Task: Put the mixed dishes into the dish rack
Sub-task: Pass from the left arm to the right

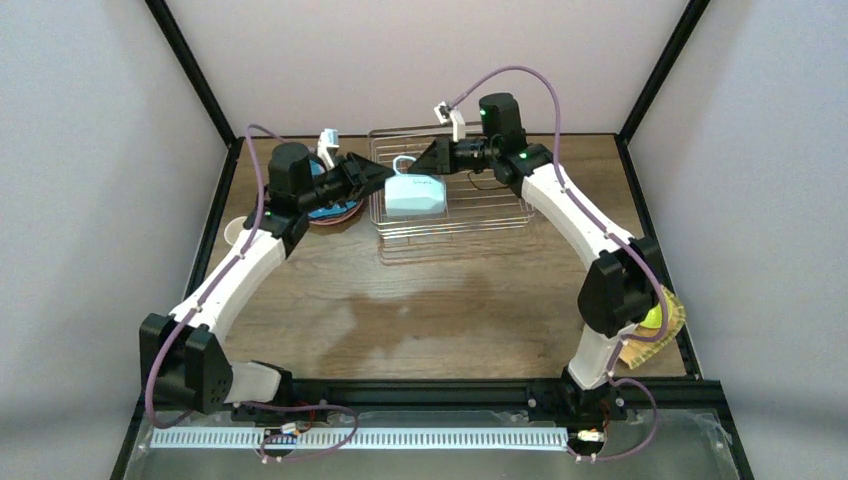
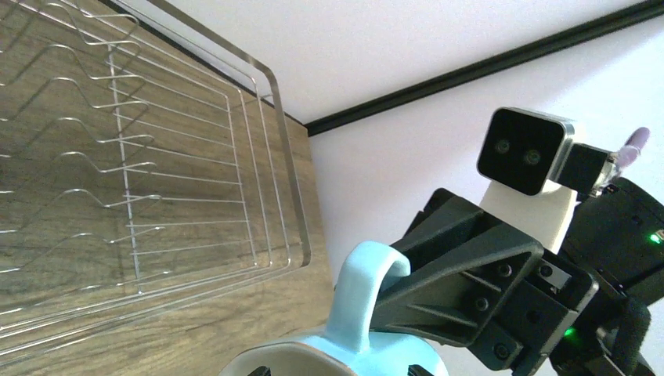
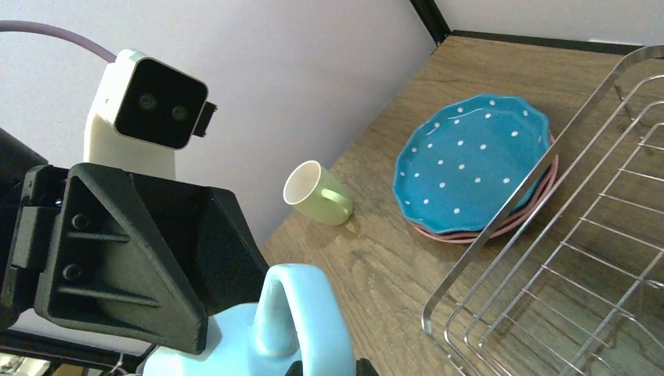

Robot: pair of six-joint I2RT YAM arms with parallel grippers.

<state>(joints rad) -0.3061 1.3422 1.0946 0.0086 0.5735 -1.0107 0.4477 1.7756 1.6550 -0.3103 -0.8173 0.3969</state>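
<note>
Light blue ceramic mug [image 1: 415, 196] is over the left half of the silvery wire dish rack [image 1: 485, 212], between the two grippers; can't tell if it touches the wires. Right gripper [image 1: 422, 160] jaws are narrow, pinched on the mug beside its handle. Left gripper [image 1: 388, 177] jaws are spread wide either side of it, not gripping. Left of the rack, a blue white-dotted plate [image 3: 470, 160] is stacked on a pink plate [image 3: 505, 225], with a pale green mug [image 3: 317, 194] further left by the table edge.

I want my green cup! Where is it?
In the right wrist view, the pale green mug stands upright by the left wall, left of the blue dotted plate.
</note>
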